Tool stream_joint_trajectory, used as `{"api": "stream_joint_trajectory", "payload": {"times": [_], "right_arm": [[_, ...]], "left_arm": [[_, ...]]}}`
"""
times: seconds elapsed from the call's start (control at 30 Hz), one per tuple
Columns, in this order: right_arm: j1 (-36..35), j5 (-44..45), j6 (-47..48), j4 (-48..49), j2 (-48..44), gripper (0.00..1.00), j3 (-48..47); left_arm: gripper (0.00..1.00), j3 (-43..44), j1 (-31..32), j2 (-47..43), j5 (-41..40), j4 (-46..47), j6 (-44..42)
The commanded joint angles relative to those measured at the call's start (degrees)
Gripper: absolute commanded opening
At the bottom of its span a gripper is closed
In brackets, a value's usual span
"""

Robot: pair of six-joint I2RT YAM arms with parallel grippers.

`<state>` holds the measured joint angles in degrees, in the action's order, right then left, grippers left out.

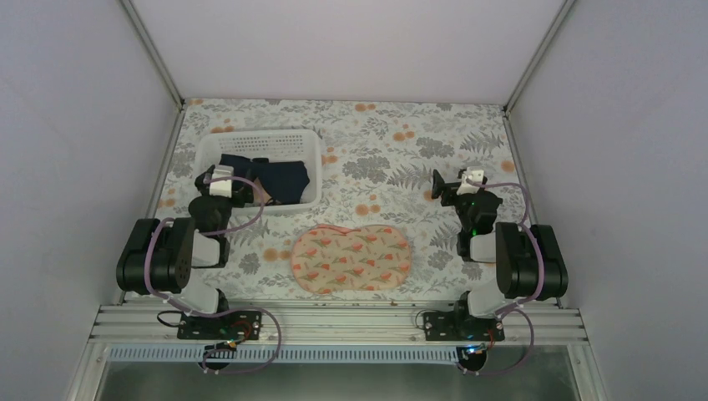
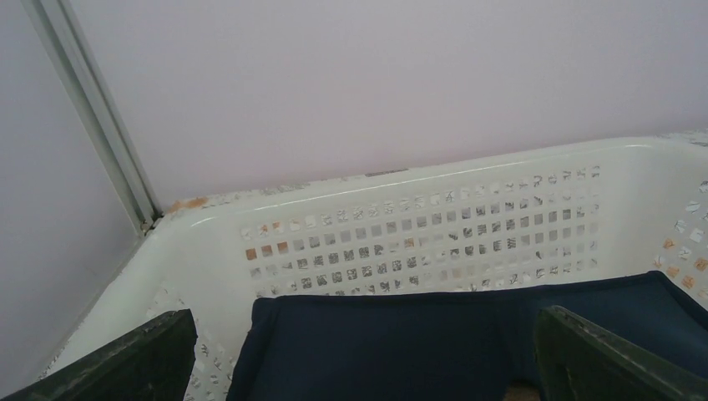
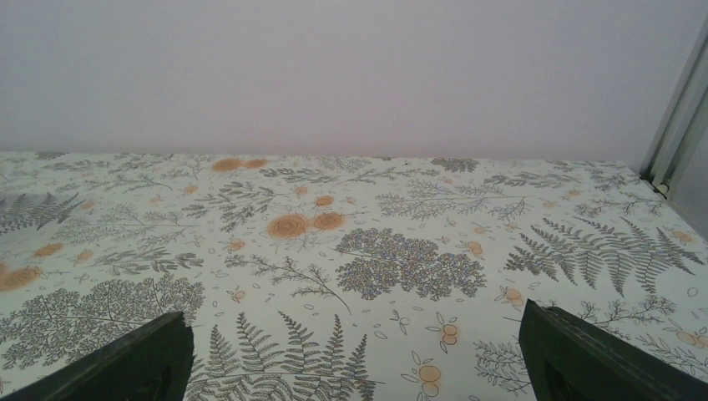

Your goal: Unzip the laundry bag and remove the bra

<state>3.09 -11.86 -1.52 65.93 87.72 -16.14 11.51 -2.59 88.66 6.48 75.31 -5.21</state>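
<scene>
Nothing of the task appears to have been begun. The laundry bag [image 1: 351,257] is seen lying flat on the flowered table cover [image 1: 401,146], back from both grippers toward the arm bases and between them: to the right of the left gripper [image 2: 363,322] and to the left of the right gripper [image 3: 355,317]. It is touched by neither. Its pink edging looks closed all round, so the unzipping and the removal are both judged to be left to do.

The left gripper is held with its fingers [image 2: 125,359] spread wide and nothing between them, above the near end of the white slotted basket [image 1: 259,138], with a navy-blue cloth [image 2: 434,342] just below and ahead of it. The right gripper is likewise spread and empty, over bare table cover, well apart from the bag.

No bra can be seen in any view (it is presumably inside the bag, though this cannot be confirmed). The zip pull cannot be made out from above, so its end of the bag is not known. The bag is missed by both wrist views, and the basket's near part is partly covered by the left arm.
</scene>
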Motion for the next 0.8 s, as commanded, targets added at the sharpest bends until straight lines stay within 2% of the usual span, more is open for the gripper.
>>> {"api": "stream_joint_trajectory", "payload": {"times": [0.0,0.17,0.23,0.33,0.43,0.63,0.77], "right_arm": [[0.25,-0.38,1.12,1.91,-0.01,1.0,-0.55],[0.29,0.81,0.3,2.0,-0.3,1.0,-0.42],[0.48,3.58,-1.13,-2.32,-2.47,1.0,-1.7],[0.51,5.93,-1.83,-12.87,-7.55,1.0,-5.97],[0.62,8.34,-6.26,-26.53,-12.92,1.0,-12.41],[0.47,-1.04,-13.24,-50.78,-18.17,1.0,-27.44],[-0.67,-5.51,-17.74,-64.58,-18.74,1.0,-33.92]], "left_arm": [[1.0,0.7,0.48,0.69,-0.17,0.29,-0.91],[1.0,0.91,0.6,0.44,1.22,-0.18,-1.32],[1.0,1.53,0.44,-1.33,1.14,-2.43,-1.13],[1.0,6.46,0.19,-6.02,-0.37,-15.5,-0.09],[1.0,10.7,-0.54,-9.47,0.75,-24.45,-0.03],[1.0,20.36,-0.92,-16.31,6.7,-47.86,-3.66],[1.0,26.87,-1.01,-18.2,11.2,-62.43,-4.77]]}}
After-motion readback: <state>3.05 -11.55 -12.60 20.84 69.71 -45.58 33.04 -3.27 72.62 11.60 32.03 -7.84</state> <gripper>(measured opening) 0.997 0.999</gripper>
